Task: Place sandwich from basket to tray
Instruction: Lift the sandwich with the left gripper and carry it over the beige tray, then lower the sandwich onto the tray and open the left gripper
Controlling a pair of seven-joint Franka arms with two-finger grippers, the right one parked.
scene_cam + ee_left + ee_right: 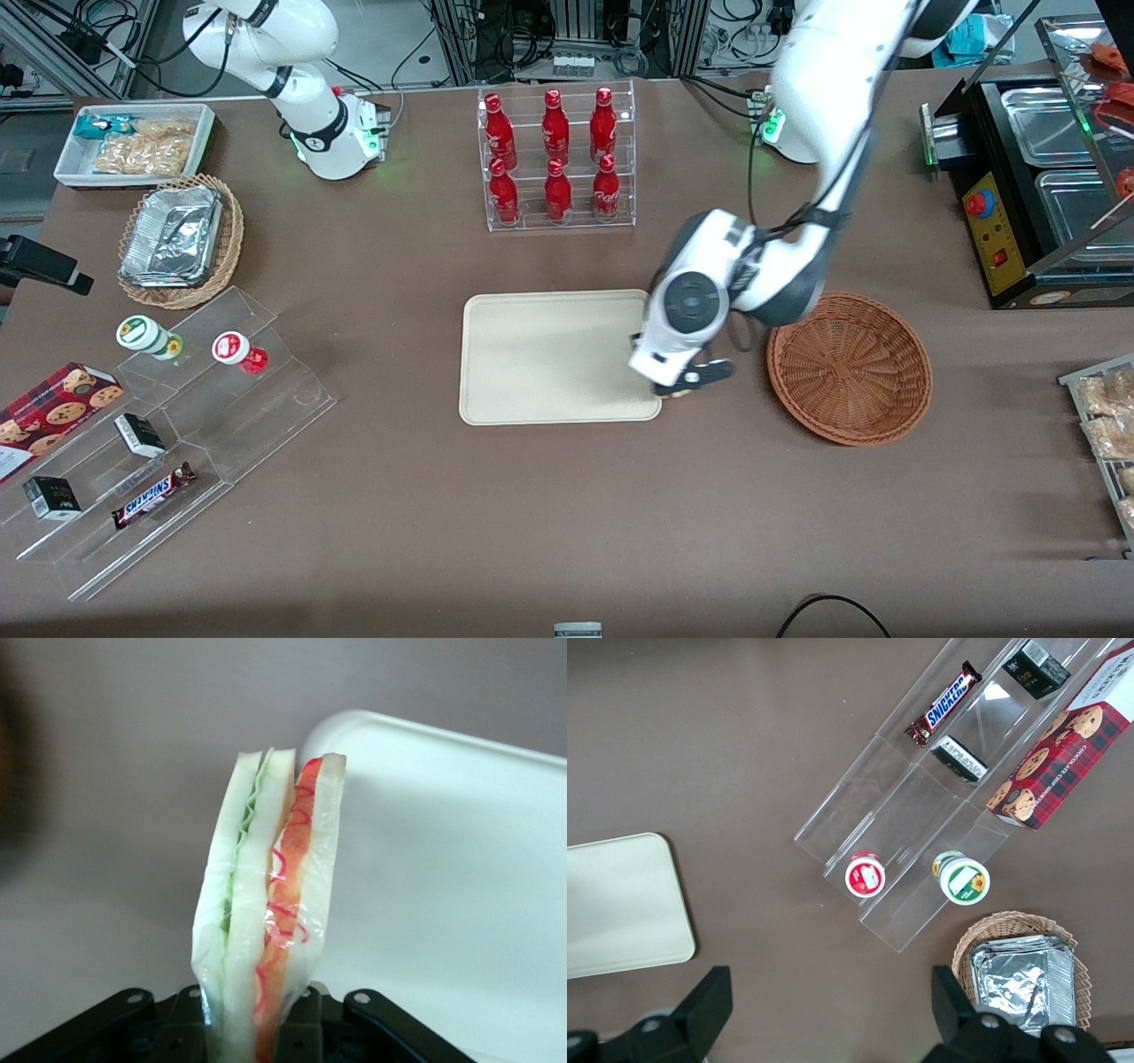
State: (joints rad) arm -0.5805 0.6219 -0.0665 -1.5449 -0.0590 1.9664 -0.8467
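The sandwich, a plastic-wrapped wedge of white bread with green and red filling, stands upright between my gripper's black fingers, which are shut on it. In the front view the gripper hangs over the corner of the cream tray that lies nearest the basket; only a sliver of the sandwich shows under the hand there. The reddish-brown wicker basket is empty. The tray's rounded corner shows just past the sandwich, with nothing on the tray.
A clear rack of red bottles stands farther from the front camera than the tray. Toward the parked arm's end are a tiered acrylic stand with snacks and a tan basket of foil containers. A black appliance sits toward the working arm's end.
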